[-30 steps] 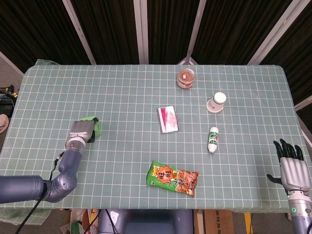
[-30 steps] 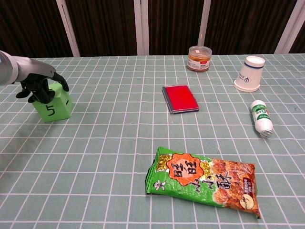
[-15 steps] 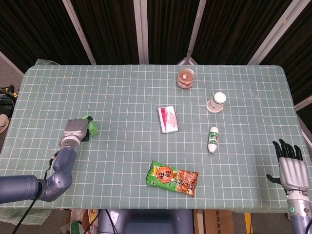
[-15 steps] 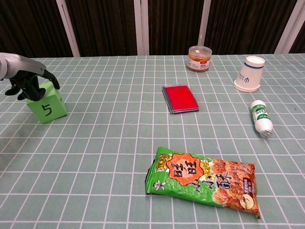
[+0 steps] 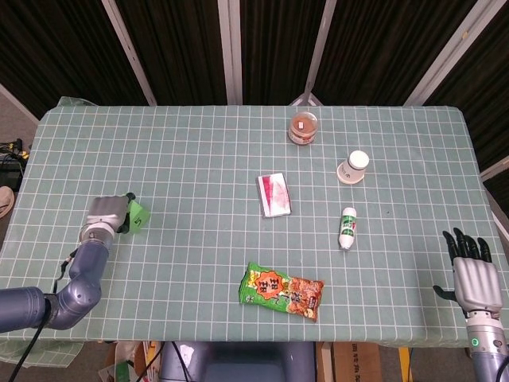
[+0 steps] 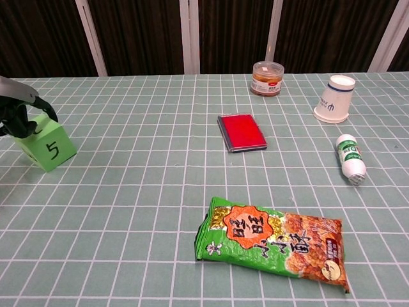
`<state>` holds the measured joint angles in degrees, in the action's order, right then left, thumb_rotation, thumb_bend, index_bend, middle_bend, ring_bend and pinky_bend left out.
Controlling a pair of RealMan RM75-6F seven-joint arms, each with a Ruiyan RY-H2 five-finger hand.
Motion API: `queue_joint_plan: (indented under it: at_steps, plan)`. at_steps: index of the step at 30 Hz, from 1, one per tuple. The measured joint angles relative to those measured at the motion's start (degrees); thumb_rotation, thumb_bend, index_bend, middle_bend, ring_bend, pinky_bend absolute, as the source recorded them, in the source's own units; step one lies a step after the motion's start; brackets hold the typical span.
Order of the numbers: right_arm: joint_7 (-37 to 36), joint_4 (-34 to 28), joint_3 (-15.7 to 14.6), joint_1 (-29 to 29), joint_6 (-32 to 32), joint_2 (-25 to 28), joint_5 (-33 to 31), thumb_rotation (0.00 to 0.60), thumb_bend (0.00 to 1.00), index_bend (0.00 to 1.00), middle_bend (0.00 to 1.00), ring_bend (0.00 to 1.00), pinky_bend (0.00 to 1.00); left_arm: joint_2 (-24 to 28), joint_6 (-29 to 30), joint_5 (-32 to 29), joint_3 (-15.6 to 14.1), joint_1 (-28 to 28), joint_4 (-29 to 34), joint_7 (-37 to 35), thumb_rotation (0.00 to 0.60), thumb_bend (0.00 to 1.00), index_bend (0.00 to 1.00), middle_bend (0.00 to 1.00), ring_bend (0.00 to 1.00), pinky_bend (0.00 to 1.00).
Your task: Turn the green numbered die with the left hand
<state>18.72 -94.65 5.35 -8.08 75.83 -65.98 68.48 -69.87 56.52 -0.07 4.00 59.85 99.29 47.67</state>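
The green numbered die (image 6: 46, 146) sits tilted near the table's left edge, its face with a black 5 turned toward the chest camera; from the head view only a green sliver of the die (image 5: 138, 215) shows. My left hand (image 6: 18, 115) grips it from above and behind, fingers curled over its top edge; in the head view the left hand (image 5: 107, 215) covers most of it. My right hand (image 5: 475, 270) hovers at the table's front right corner, fingers spread, holding nothing.
A snack bag (image 6: 271, 240) lies front centre. A red flat box (image 6: 241, 132) is mid-table. A jar (image 6: 267, 78), an upside-down paper cup (image 6: 335, 98) and a small white bottle (image 6: 350, 157) lie toward the back right.
My left hand has dragged the die leftward toward the table's left edge, keeping hold of it; the die has tilted a little. The right hand has stayed put.
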Motion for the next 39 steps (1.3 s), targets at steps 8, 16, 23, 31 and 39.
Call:
queue_joint_plan:
  at_steps: [8, 16, 23, 31, 39]
  plan:
    - [0.6, -0.1, -0.1, -0.1, -0.1, -0.2, -0.2, 0.6, 0.08, 0.09, 0.03, 0.09, 0.04, 2.4, -1.3, 1.5, -1.6, -1.3, 0.7, -0.7, 0.6, 0.9, 0.16, 0.85, 0.7, 0.77]
    - [0.9, -0.2, -0.1, -0.1, 0.1, -0.3, -0.4, 0.6, 0.08, 0.09, 0.03, 0.09, 0.04, 3.5, -2.5, 3.2, -3.2, -2.4, 0.7, -1.6, 0.6, 0.9, 0.16, 0.85, 0.7, 0.77]
    - [1.2, -0.3, -0.1, -0.1, 0.1, -0.3, -0.7, 0.6, 0.08, 0.09, 0.03, 0.09, 0.04, 4.5, -3.3, 5.1, -4.9, -3.2, 1.4, -1.8, 0.6, 0.9, 0.16, 0.85, 0.7, 0.77]
    - [1.4, -0.5, 0.0, -0.1, 0.3, -0.3, -1.0, 0.6, 0.08, 0.1, 0.03, 0.09, 0.04, 6.6, -4.4, 8.8, -6.5, -4.6, 3.5, -3.4, 0.6, 0.89, 0.15, 0.85, 0.7, 0.77]
    - [1.7, -0.7, 0.0, -0.1, 0.4, -0.3, -1.2, 0.6, 0.08, 0.1, 0.03, 0.09, 0.04, 9.3, -2.7, 13.7, -8.7, -6.5, 6.9, -4.7, 0.6, 0.89, 0.15, 0.85, 0.7, 0.77]
